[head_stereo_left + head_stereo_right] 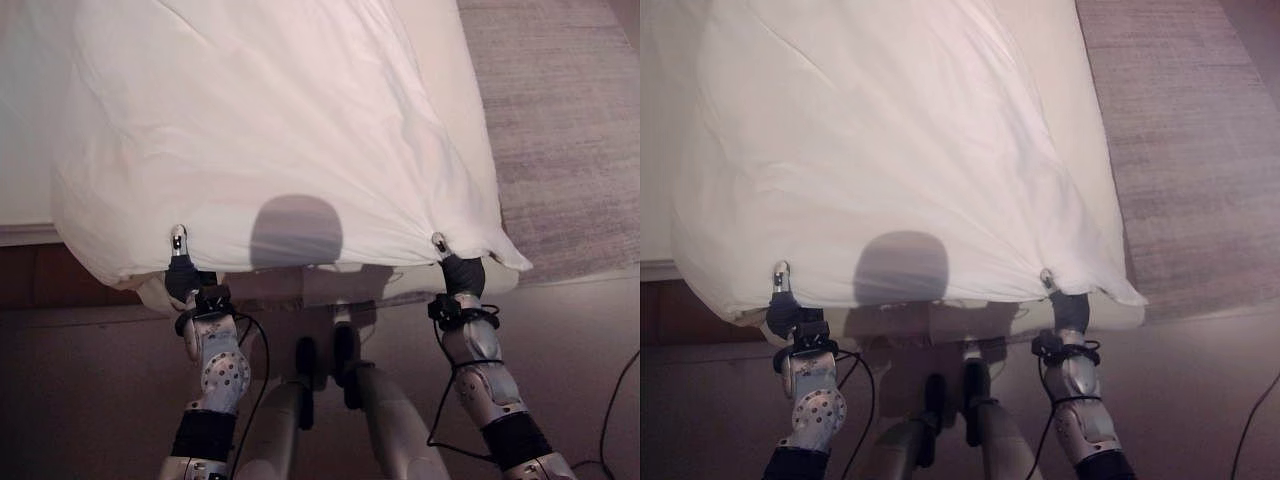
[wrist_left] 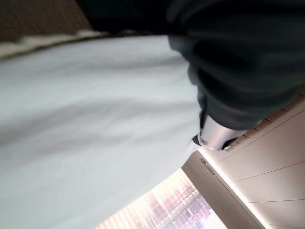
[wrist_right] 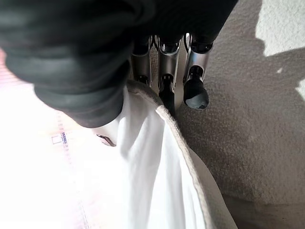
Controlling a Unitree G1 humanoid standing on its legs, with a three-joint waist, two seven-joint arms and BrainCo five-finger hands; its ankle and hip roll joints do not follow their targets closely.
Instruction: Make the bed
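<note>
A white duvet (image 1: 270, 120) lies spread over the bed, and its near edge is held up just short of the foot of the mattress (image 1: 445, 60). My left hand (image 1: 180, 262) pinches the near left part of that edge, with a fingertip showing on top of the cloth. At the near right corner my right hand (image 1: 452, 264) holds the edge the same way. In the right wrist view the fingers (image 3: 164, 62) are beneath the duvet's hem (image 3: 164, 114). The left wrist view shows the white cloth (image 2: 95, 119) running past my left hand (image 2: 214, 136).
A grey carpet (image 1: 570, 120) covers the floor along the bed's right side. A dark wooden strip (image 1: 40, 275) runs below the bed at the left. The bed's foot end (image 1: 320, 285) stands right in front of me, between my arms.
</note>
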